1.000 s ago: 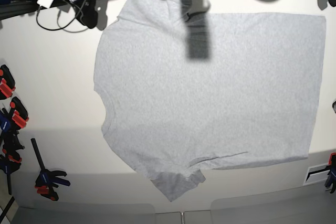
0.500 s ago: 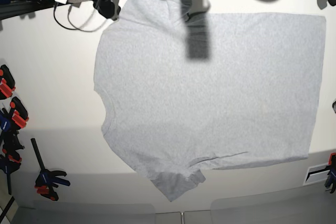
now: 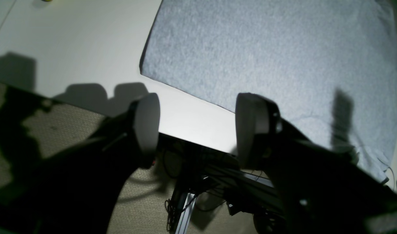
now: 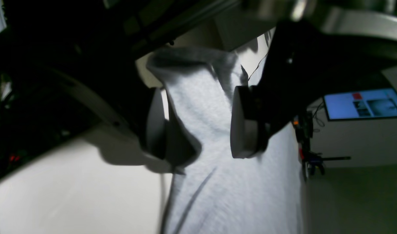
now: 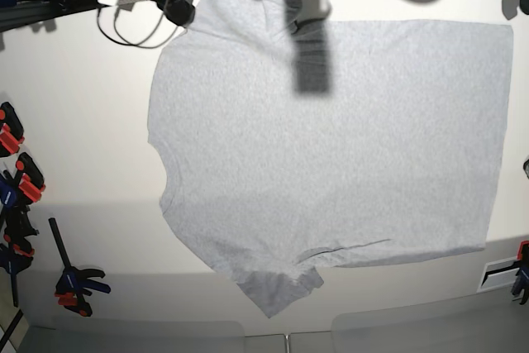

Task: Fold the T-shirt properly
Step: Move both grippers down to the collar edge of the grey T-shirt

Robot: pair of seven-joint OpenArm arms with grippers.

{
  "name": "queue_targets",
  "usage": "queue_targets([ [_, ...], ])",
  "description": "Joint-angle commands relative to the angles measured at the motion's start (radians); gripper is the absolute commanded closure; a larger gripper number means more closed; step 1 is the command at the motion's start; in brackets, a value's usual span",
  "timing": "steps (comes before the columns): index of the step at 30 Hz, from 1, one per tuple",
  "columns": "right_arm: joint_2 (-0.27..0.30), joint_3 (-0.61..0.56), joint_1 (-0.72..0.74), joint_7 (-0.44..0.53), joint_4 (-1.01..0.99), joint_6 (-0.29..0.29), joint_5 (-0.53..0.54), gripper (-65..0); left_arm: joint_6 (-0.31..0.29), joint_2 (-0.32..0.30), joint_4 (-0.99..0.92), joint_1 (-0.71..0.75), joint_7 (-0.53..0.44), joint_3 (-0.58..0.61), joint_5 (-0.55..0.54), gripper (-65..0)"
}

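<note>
The T-shirt (image 5: 331,138) lies spread flat on the white table (image 5: 83,105), plain grey side up, hem toward the right and one sleeve (image 5: 277,287) at the near edge. At the far left, my right gripper (image 5: 175,4) hovers by the other sleeve. In the right wrist view the right gripper (image 4: 198,125) stands open with that sleeve (image 4: 201,97) below the gap and nothing held. My left gripper (image 3: 200,126) is open too, just off the table's far edge near the hem corner (image 3: 143,66) of the T-shirt (image 3: 266,48).
Orange-and-black clamps (image 5: 16,188) line the left edge, with another clamp (image 5: 74,283) near the front left and one (image 5: 521,266) at the right. Cables (image 5: 124,26) trail behind my right gripper. A lit monitor (image 4: 364,104) stands beyond the table.
My right gripper has moved rightward along the far edge, up to the T-shirt's far sleeve. The T-shirt has not shifted.
</note>
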Motion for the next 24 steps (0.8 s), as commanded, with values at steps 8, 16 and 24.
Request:
queue_targets([
  [8, 0.000, -0.109, 0.024, -0.002, -0.092, 0.015, -0.058, -31.0, -0.010, -0.016, 0.008, 0.018, -0.017, -0.015, -0.023, -34.2],
  [16, 0.000, -0.191, 0.024, -0.068, -0.092, 0.032, -0.098, -30.1, -0.010, -0.016, 0.008, 0.017, -0.017, -0.015, -0.023, -34.2],
  [24, 0.000, -0.175, 0.024, -0.069, -0.092, 0.165, -0.163, 0.0, -0.010, -0.016, 0.007, 0.014, -0.080, -0.015, -0.007, -34.2],
])
